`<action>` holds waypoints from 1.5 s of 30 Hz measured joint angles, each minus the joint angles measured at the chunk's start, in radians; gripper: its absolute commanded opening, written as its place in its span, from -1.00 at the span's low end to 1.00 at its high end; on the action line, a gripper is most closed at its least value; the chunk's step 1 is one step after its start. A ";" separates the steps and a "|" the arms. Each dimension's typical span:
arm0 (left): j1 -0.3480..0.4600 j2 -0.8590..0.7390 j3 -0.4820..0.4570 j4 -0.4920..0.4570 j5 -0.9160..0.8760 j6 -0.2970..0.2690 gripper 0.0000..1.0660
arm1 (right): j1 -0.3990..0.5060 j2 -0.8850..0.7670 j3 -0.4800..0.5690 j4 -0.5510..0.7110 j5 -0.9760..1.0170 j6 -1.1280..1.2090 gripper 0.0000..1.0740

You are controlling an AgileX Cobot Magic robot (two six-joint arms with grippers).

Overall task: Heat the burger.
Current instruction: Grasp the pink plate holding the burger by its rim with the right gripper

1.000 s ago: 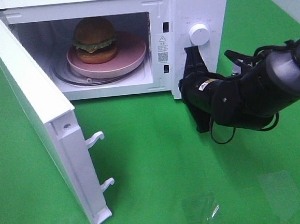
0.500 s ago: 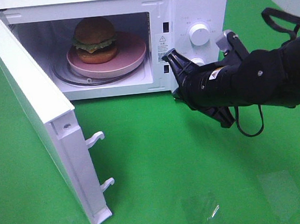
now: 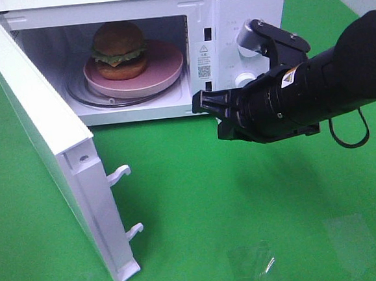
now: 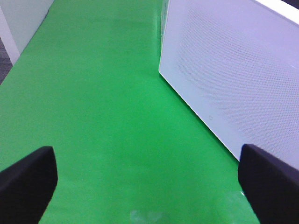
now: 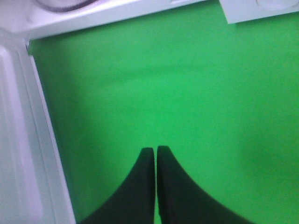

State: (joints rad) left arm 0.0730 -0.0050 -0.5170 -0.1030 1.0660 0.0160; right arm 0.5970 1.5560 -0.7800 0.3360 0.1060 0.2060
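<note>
The burger (image 3: 119, 51), with golden-brown bun, green lettuce and brown patty, sits on a pink plate (image 3: 165, 63) inside the open white microwave (image 3: 242, 6). The microwave door (image 3: 44, 132) stands wide open toward the front left. My right gripper (image 3: 198, 104) is shut and empty, pointing left over the green cloth just in front of the microwave's lower right corner; its closed fingertips show in the right wrist view (image 5: 155, 151). My left gripper (image 4: 149, 172) is open and empty; its fingers (image 4: 28, 175) frame green cloth beside the door's outer face (image 4: 233, 79). The left gripper is not seen in the high view.
The microwave's control panel with a white knob (image 3: 250, 38) is partly behind my right arm. The glass turntable (image 3: 83, 96) lies under the plate. Door latch hooks (image 3: 120, 173) stick out from the door edge. Green cloth (image 3: 199, 198) covers the table.
My right arm has swung left and up from beside the control panel; its shut gripper now points left toward the microwave opening's lower right corner. The burger and door have not moved.
</note>
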 measured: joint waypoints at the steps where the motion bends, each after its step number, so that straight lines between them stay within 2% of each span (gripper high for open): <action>1: 0.000 0.000 0.000 0.000 0.000 0.000 0.88 | 0.000 -0.015 -0.018 -0.037 0.062 -0.064 -0.95; 6: 0.000 0.000 0.000 0.000 0.000 0.000 0.88 | 0.000 -0.035 -0.059 -0.118 0.154 -0.216 -0.93; 9: 0.000 0.000 0.000 0.000 0.000 0.000 0.88 | 0.000 -0.037 -0.106 -0.208 0.270 -0.425 -0.91; 10: 0.000 0.000 0.000 0.000 0.000 0.000 0.88 | 0.000 -0.037 -0.106 -0.208 0.270 -0.425 -0.91; 11: 0.000 0.000 0.000 0.000 0.000 0.000 0.88 | 0.000 -0.037 -0.125 -0.245 0.318 -0.565 -0.90; 12: 0.000 0.000 0.000 0.000 0.000 0.000 0.88 | 0.000 -0.037 -0.125 -0.245 0.318 -0.565 -0.90; 13: 0.000 0.000 0.000 0.000 0.000 0.000 0.88 | 0.000 -0.037 -0.140 -0.272 0.347 -0.681 -0.89; 18: 0.000 0.000 0.000 0.000 0.000 0.000 0.88 | 0.000 -0.037 -0.157 -0.310 0.371 -0.855 -0.85; 20: 0.000 0.000 0.000 0.000 0.000 0.000 0.88 | 0.000 -0.037 -0.171 -0.356 0.373 -1.056 -0.80; 22: 0.000 0.000 0.000 0.000 0.000 0.000 0.88 | 0.000 -0.037 -0.178 -0.378 0.375 -1.140 -0.75; 27: 0.000 0.000 0.000 0.000 0.000 0.000 0.88 | 0.000 -0.037 -0.181 -0.427 0.375 -1.265 -0.66; 29: 0.000 0.000 0.000 0.000 0.000 0.000 0.88 | 0.000 -0.037 -0.181 -0.444 0.376 -1.297 -0.58; 31: 0.000 0.000 0.000 0.000 0.000 0.000 0.88 | 0.000 -0.037 -0.181 -0.521 0.373 -1.389 -0.26; 32: 0.000 0.000 0.000 0.000 0.000 0.000 0.88 | 0.000 -0.037 -0.181 -0.521 0.373 -1.389 -0.26; 33: 0.000 0.000 0.000 0.000 0.000 0.000 0.88 | 0.000 -0.037 -0.181 -0.562 0.360 -1.397 -0.03; 34: 0.000 0.000 0.000 0.000 0.000 0.000 0.88 | 0.000 -0.037 -0.181 -0.562 0.360 -1.397 -0.03; 35: 0.000 0.000 0.000 0.000 0.000 0.000 0.88 | 0.001 -0.037 -0.181 -0.611 0.328 -1.394 0.23; 36: 0.000 0.000 0.000 0.000 0.000 0.000 0.88 | 0.001 -0.037 -0.181 -0.611 0.328 -1.394 0.23; 37: 0.000 0.000 0.000 0.000 0.000 0.000 0.88 | 0.008 -0.037 -0.181 -0.658 0.295 -1.381 0.47; 38: 0.000 0.000 0.000 0.000 0.000 0.000 0.88 | 0.008 -0.037 -0.181 -0.658 0.295 -1.381 0.47; 40: 0.000 0.000 0.000 0.000 0.000 0.000 0.88 | 0.029 -0.032 -0.188 -0.731 0.256 -1.327 0.73; 45: 0.000 0.000 0.000 0.000 0.000 0.000 0.88 | 0.035 -0.010 -0.195 -0.749 0.237 -1.310 0.72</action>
State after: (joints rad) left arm 0.0730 -0.0050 -0.5170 -0.1030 1.0660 0.0160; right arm 0.6320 1.5460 -0.9750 -0.4130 0.3430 -1.1040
